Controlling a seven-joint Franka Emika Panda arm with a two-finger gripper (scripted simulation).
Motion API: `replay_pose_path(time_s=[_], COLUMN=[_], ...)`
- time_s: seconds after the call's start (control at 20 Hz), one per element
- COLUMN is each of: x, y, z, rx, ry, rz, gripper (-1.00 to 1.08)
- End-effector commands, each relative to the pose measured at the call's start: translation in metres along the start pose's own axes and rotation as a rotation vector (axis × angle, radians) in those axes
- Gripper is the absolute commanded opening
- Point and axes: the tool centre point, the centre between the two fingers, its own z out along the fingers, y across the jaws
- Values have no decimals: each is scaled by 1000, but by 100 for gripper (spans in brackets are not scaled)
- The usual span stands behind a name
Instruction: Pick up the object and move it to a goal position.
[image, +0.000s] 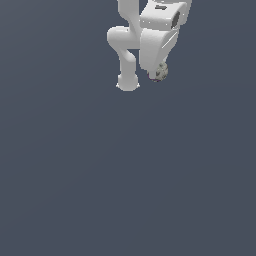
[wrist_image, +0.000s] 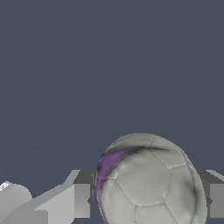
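Small round grey panelled ball with a purple streak (wrist_image: 146, 183) clamped between fingers of white parallel gripper (wrist_image: 148, 200); risk of slipping out downward, curved surface offering little contact.

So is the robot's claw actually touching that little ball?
Touching. In the wrist view the ball fills the space between the gripper fingers, meeting them on both sides with no gap showing. The exterior view is too small to show this.

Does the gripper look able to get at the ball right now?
Probably yes: the ball already sits between the gripper fingers, one on each side, nothing between. Whether they actually press it is unclear.
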Motion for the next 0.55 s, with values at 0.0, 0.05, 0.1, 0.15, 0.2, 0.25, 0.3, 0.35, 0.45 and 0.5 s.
replay_pose_path(time_s=[0.0, 0.05, 0.1, 0.15, 0.2, 0.25, 0.3, 0.35, 0.45, 0.5], x=[2, 3, 4, 4, 5, 5, 6, 6, 6, 7], y=[0, 1, 1, 1, 1, 1, 2, 2, 2, 2], z=[-14, -18, -22, -25, -27, -30, -31, -33, -34, -34], rx=[0, 0, 0, 0, 0, 0, 0, 0, 0, 0], ry=[0, 0, 0, 0, 0, 0, 0, 0, 0, 0], rz=[1, 1, 1, 1, 1, 1, 1, 1, 1, 1], gripper=[-100, -100, -100, -100, -100, -100, -100, -100, -100, -100])
